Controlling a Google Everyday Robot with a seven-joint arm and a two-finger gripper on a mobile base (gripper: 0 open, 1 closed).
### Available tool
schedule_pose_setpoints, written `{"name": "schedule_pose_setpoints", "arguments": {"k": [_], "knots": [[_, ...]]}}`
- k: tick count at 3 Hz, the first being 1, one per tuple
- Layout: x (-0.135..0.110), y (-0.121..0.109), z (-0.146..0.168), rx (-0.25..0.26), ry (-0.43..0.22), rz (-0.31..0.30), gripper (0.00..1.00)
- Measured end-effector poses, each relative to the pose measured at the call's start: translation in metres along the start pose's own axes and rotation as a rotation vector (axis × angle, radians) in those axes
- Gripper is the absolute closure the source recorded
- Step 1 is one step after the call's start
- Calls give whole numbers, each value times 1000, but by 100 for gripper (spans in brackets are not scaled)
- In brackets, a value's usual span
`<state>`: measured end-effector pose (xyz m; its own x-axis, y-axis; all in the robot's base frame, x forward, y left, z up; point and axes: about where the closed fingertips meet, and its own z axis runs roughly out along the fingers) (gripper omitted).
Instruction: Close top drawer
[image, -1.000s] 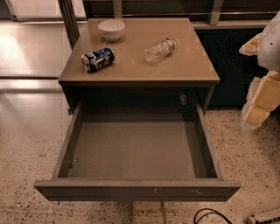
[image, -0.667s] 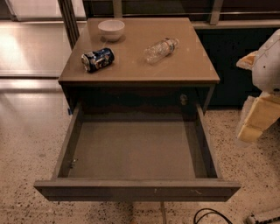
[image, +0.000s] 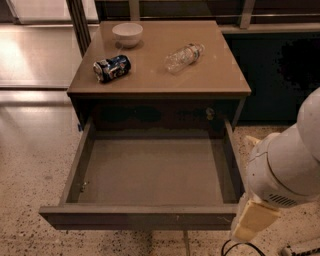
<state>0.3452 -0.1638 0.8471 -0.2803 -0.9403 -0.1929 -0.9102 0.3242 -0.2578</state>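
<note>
Your top drawer (image: 150, 171) stands pulled far out of the cabinet (image: 210, 82) toward the camera, its flat grey inside bare and its plain front panel at the end farthest from the cabinet body. The gripper (image: 252, 223) hangs at the low end of the white arm (image: 287, 167), off the cabinet's front right, just beside the right front corner of the open drawer; you cannot tell whether it touches the panel, but it is spread open. On the cabinet's top you have a white bowl (image: 127, 34) at the back left, a crushed blue can (image: 111, 68) lying on its side at the left, and a clear plastic bottle (image: 184, 57) lying right of centre.
</note>
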Motion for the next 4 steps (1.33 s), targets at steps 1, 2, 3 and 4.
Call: {"name": "schedule_pose_setpoints", "arguments": {"k": [1, 2, 3, 4], "knots": [[0, 0, 0, 0, 0, 0, 0], [6, 3, 10, -41, -41, 4, 1], [14, 12, 30, -123, -40, 3, 21], [14, 12, 31, -125, -40, 3, 52]]}}
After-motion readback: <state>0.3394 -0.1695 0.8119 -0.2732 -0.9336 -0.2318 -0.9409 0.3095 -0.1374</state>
